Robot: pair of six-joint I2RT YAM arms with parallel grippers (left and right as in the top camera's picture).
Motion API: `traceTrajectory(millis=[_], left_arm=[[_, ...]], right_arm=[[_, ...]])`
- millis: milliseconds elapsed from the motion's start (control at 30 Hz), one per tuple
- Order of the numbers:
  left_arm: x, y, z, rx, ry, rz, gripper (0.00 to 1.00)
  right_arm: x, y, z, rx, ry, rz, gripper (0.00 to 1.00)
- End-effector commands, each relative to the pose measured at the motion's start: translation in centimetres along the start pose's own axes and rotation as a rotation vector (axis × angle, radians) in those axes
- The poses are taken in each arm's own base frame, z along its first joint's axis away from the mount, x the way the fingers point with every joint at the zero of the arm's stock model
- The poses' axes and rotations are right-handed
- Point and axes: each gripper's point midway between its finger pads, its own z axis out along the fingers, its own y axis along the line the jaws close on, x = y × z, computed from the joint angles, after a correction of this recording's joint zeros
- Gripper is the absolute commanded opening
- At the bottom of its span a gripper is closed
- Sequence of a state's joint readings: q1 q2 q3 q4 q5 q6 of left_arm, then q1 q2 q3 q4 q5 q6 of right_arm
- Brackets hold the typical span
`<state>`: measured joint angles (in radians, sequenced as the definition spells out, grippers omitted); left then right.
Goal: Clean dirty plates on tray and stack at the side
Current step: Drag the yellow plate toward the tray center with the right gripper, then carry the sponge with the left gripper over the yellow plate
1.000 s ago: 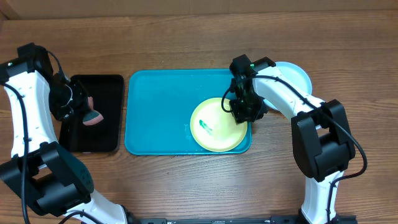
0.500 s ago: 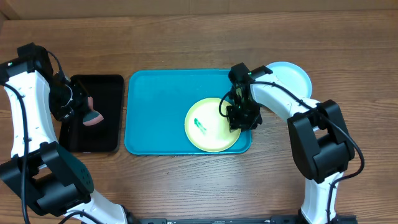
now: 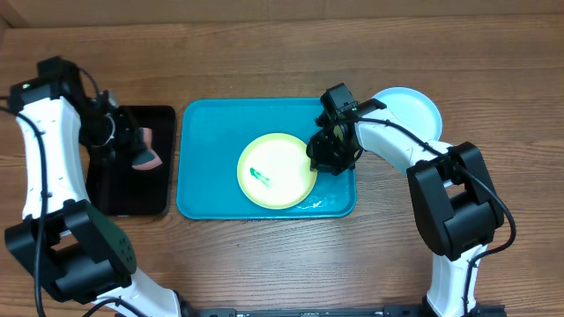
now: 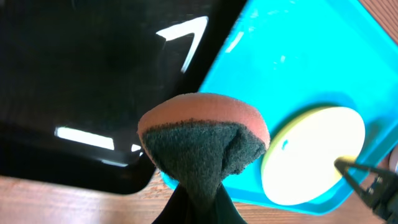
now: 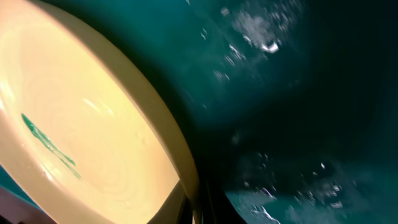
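The pale yellow plate [image 3: 275,170] lies in the middle of the turquoise tray [image 3: 211,150] and carries a teal smear. My right gripper [image 3: 319,157] is shut on the plate's right rim; the right wrist view shows the plate [image 5: 81,124] pinched at its edge over the wet tray [image 5: 298,93]. A light blue plate [image 3: 414,107] sits on the table right of the tray. My left gripper [image 3: 137,158] is shut on a sponge [image 4: 202,140], orange with a dark green scrub face, above the black tray [image 3: 132,189]. The white plate is partly hidden behind my right arm.
The small black tray [image 4: 81,81] lies left of the turquoise tray, almost touching it. Water droplets lie on the turquoise tray near its right front corner [image 3: 317,204]. The table is bare wood around both trays.
My right gripper has dragged the yellow plate leftward from the tray's right front corner to its middle. My left gripper has moved right with the sponge, toward the turquoise tray.
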<state>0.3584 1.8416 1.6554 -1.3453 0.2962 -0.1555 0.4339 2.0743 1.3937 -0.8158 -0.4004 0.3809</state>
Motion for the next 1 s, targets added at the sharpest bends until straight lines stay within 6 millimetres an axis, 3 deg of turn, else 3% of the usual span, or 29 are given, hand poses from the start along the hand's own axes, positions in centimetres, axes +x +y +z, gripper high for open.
traceTrajectory(millis=[0, 233, 467, 567, 700, 967], left_arm=[[0.3, -1.0, 0.9, 0.004, 0.012, 0.079, 0.04], [-1.6, 2.3, 3.0, -0.183, -0.09, -0.07, 0.04], [-2.6, 3.6, 7.0, -0.182, -0.159, -0.067, 0.04], [-2.5, 4.2, 8.5, -0.179, -0.174, -0.064, 0.05], [-2.1, 5.2, 10.3, -0.177, -0.183, -0.073, 0.04], [-1.1, 7.7, 11.6, -0.223, -0.181, -0.108, 0.04]], right_arm=[[0.1, 0.8, 1.0, -0.023, 0.002, 0.013, 0.09], [-0.7, 1.5, 1.9, 0.065, -0.089, -0.012, 0.09], [-1.3, 3.5, 2.8, 0.117, -0.187, -0.026, 0.09], [-1.4, 3.5, 2.9, 0.163, -0.226, -0.019, 0.1], [-1.5, 3.2, 2.9, 0.201, -0.251, -0.029, 0.19], [-1.6, 3.2, 2.9, 0.2, -0.253, -0.028, 0.19]])
